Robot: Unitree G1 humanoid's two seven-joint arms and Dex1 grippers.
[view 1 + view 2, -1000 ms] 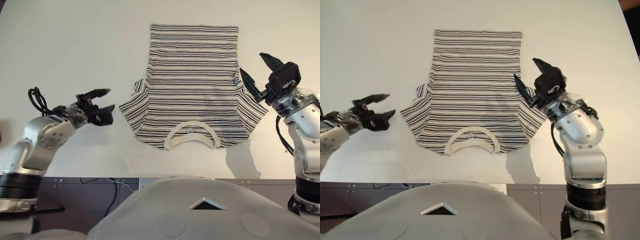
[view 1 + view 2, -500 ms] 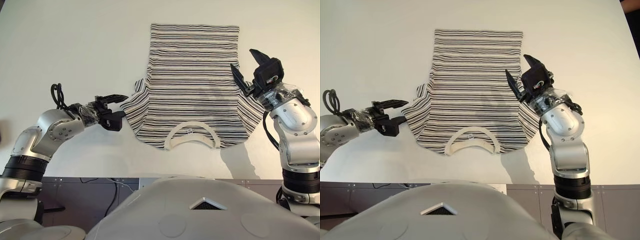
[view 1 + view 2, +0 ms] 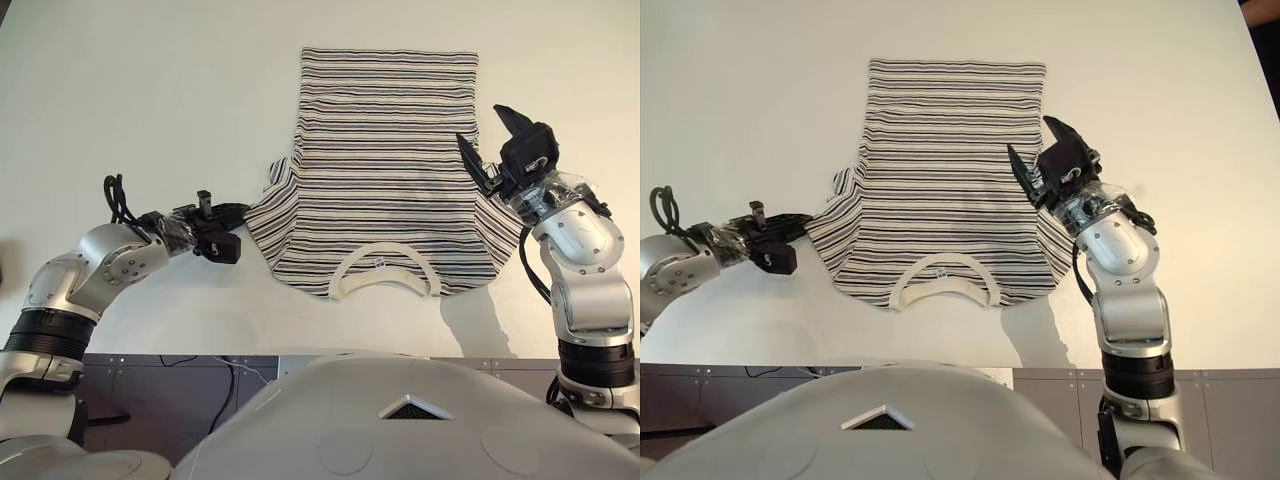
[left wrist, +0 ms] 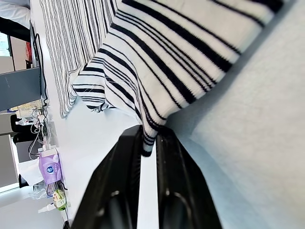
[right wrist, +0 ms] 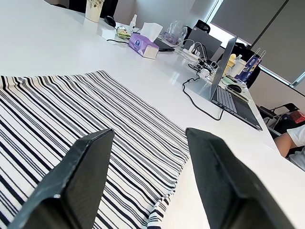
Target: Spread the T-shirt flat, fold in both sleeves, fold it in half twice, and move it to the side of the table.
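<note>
T-shirt (image 3: 385, 150) lies spread on the white desk (image 3: 140, 90), collar toward us, between our two hands. Our left hand (image 3: 236, 212) sits low against the desk and pinches the tip of the left sleeve (image 3: 262, 208), a grip we judge fit for lifting it and folding it inward. Our right hand (image 3: 480, 124) hangs spread just above the right sleeve (image 3: 497, 215), striped cloth directly beneath its fingers, likely placed to pinch there next. Neither sleeve is folded yet.
</note>
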